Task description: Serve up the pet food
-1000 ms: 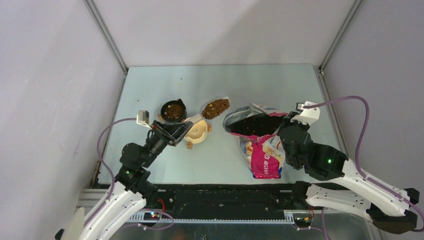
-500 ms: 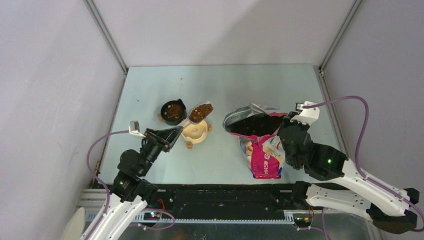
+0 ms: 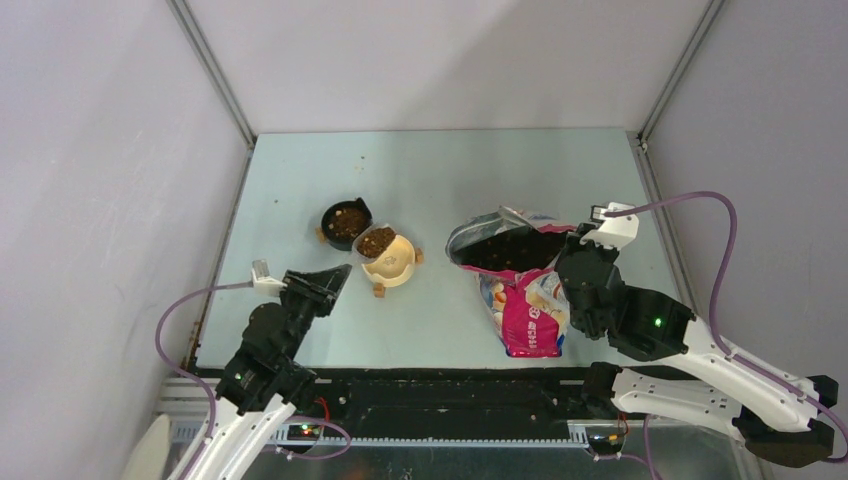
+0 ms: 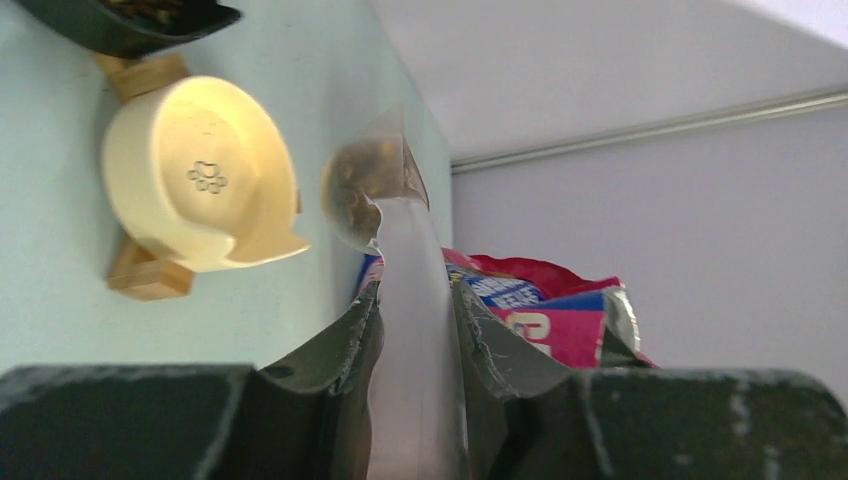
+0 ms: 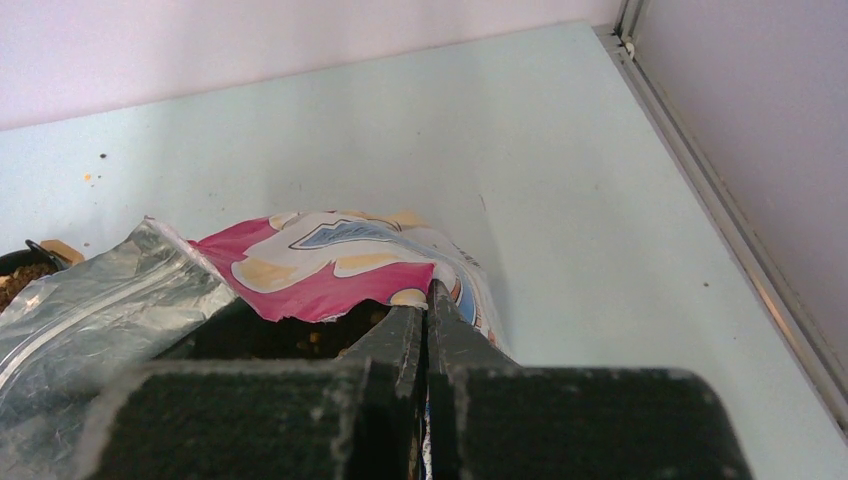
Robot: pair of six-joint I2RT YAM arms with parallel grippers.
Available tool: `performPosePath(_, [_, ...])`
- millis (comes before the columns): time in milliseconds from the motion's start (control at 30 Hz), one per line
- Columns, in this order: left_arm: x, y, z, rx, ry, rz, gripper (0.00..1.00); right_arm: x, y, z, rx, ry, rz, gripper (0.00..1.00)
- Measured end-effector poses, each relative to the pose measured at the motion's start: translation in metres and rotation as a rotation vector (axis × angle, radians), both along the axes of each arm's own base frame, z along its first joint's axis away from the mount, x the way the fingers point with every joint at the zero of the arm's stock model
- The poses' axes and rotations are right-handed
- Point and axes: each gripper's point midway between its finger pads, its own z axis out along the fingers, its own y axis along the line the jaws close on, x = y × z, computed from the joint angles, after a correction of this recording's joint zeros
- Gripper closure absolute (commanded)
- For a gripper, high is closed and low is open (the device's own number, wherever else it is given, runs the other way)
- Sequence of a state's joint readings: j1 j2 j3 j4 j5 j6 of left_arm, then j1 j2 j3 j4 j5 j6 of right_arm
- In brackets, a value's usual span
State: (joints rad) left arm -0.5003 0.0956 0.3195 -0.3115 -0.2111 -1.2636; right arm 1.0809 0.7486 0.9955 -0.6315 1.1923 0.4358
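The kibble (image 3: 376,241) is carried in the scoop (image 4: 405,270), whose handle is pinched by the left gripper (image 4: 412,300). The load is held just beyond the fingertips, at the cream bowl's (image 3: 402,266) edge in the top view. More kibble is seen in the black bowl (image 3: 346,221) beside it and in the bag (image 3: 528,310), whose rim is clamped between the pressed-together fingers of the right gripper (image 5: 425,320).

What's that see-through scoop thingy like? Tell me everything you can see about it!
The scoop is clear, slightly cloudy plastic, with a long flat handle and a rounded cup at the end. The cup is loaded with brown pet food. The left gripper clamps the handle between its fingers. From above, the cup hangs over the left rim of the cream bowl; whether it touches the bowl cannot be told.
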Motion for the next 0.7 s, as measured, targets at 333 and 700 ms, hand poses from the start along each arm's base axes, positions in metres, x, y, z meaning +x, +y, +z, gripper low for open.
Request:
performPosePath(333, [-0.001, 0.013, -0.036, 0.078, 0.121, 0.061, 1.0, 0.001, -0.001, 0.0, -0.01, -0.003, -0.015, 1.0])
performPosePath(700, [0.0, 0.02, -0.068, 0.179, 0.258, 0.093, 1.0, 0.001, -0.003, -0.001, -0.007, -0.005, -0.029, 1.0])
